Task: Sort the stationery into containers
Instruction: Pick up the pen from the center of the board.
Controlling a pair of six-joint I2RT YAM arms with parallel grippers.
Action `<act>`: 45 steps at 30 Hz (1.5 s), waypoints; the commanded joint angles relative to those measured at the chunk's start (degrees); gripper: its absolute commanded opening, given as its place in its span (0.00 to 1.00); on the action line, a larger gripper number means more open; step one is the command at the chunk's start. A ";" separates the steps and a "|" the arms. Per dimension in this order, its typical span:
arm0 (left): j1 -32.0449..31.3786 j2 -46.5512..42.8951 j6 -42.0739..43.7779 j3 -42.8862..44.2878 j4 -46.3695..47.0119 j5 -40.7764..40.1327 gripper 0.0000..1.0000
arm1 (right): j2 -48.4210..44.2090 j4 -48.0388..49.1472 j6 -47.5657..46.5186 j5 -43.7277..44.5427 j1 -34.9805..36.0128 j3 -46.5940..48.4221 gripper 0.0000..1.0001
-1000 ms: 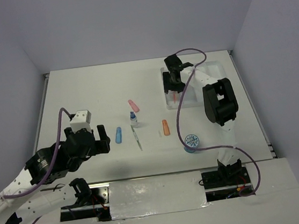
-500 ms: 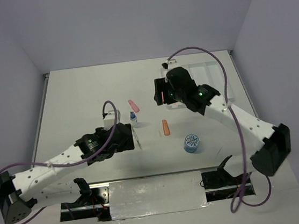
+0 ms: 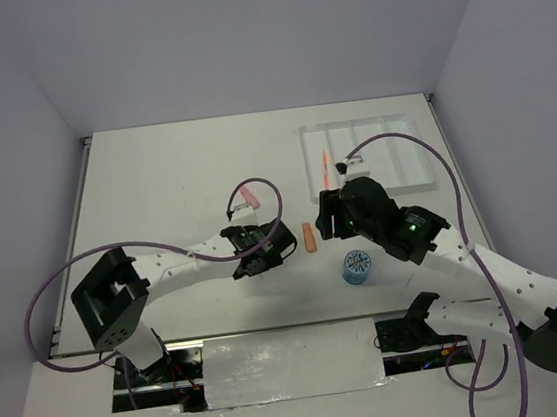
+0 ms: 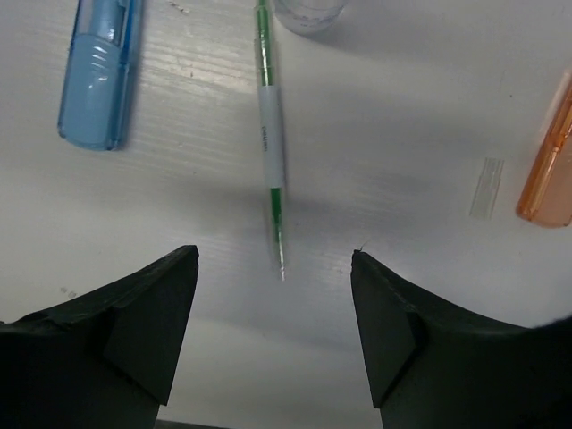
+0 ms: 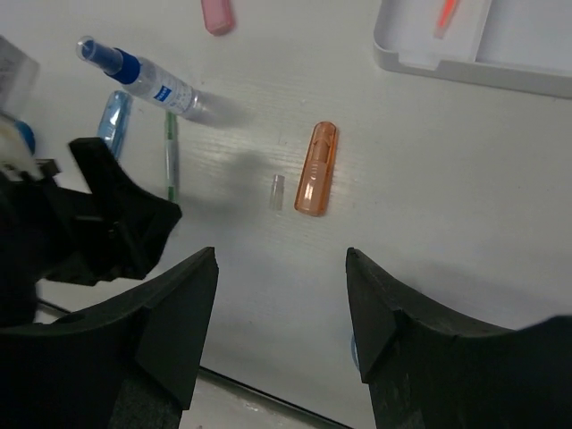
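Observation:
My left gripper (image 3: 255, 253) (image 4: 275, 264) is open and empty just above the table. A thin green-and-white pen (image 4: 271, 134) lies straight ahead of it, its tip between the fingertips. A blue capsule (image 4: 98, 67) lies left of the pen and an orange capsule (image 4: 550, 161) to the right. My right gripper (image 3: 332, 216) (image 5: 281, 259) is open and empty, hovering near the orange capsule (image 3: 309, 237) (image 5: 316, 168). The white tray (image 3: 395, 170) (image 5: 402, 61) holds an orange pen (image 3: 328, 166) (image 5: 447, 11). The blue-capped bottle (image 5: 143, 76) and a pink capsule (image 3: 247, 194) (image 5: 217, 13) lie on the table.
A blue roll (image 3: 357, 265) stands right of the orange capsule, under my right arm. A tiny clear piece (image 5: 277, 190) (image 4: 487, 188) lies beside the orange capsule. My left gripper body (image 5: 107, 223) sits close to the left of my right gripper. Purple cables loop over both arms.
My right gripper has left the tray, with the orange pen lying in it, and come back toward the table's middle. My left arm has reached right, over the pen.

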 commanded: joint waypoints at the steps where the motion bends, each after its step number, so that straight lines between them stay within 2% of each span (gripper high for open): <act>1: -0.31 4.08 -5.07 4.03 -1.08 -3.18 0.81 | -3.96 -0.45 0.82 1.52 0.57 -0.29 0.66; 6: -0.14 9.79 -7.18 6.58 -2.76 -5.82 0.73 | -7.13 0.16 0.20 0.55 0.66 -2.57 0.66; 8: 0.04 10.85 -7.62 6.41 -2.32 -6.70 0.72 | -7.57 0.60 0.03 0.11 0.66 -3.10 0.66; 17: 3.47 10.68 -2.09 1.23 5.85 -4.51 0.65 | -6.00 2.97 -0.33 -2.08 0.75 -3.98 0.65; 18: 3.64 10.77 -1.83 0.79 6.55 -4.25 0.57 | -5.73 3.15 -0.24 -2.35 0.83 -3.98 0.65; 19: 3.82 10.86 -2.09 0.61 6.64 -4.07 0.56 | -5.56 3.15 -0.24 -2.35 0.92 -3.81 0.65; 22: 4.26 10.86 -1.74 -0.79 7.69 -3.54 0.56 | -5.03 3.42 -0.24 -2.61 1.27 -3.54 0.65; 25: 4.96 10.95 -1.22 -2.29 9.28 -2.58 0.45 | -4.94 3.42 -0.24 -2.61 1.45 -3.28 0.65; 26: 5.13 10.95 -1.12 -2.55 9.63 -2.14 0.36 | -4.94 3.33 -0.24 -2.61 1.45 -3.19 0.65; 28: 5.22 10.60 -1.30 -3.34 9.72 -1.43 0.26 | -4.94 3.42 -0.32 -2.79 1.45 -2.93 0.65; 30: 5.14 9.99 -1.47 -4.57 9.63 -0.30 0.13 | -4.94 3.33 -0.50 -2.96 1.45 -2.75 0.65; 32: 5.14 8.06 -2.09 -5.97 9.55 0.24 0.01 | -5.03 3.59 -0.59 -3.32 1.45 -2.84 0.65; 33: 5.05 7.09 -2.44 -7.29 9.46 0.50 0.00 | -5.03 3.77 -0.68 -3.58 1.45 -2.93 0.65; 38: 2.77 -2.83 -3.59 -10.02 3.84 -1.86 0.00 | -2.66 5.79 -0.15 -4.11 1.45 -4.24 0.65; 45: -3.91 -21.80 6.60 -6.78 -4.60 -8.72 0.00 | 10.06 8.86 3.36 -3.84 2.06 -3.28 0.60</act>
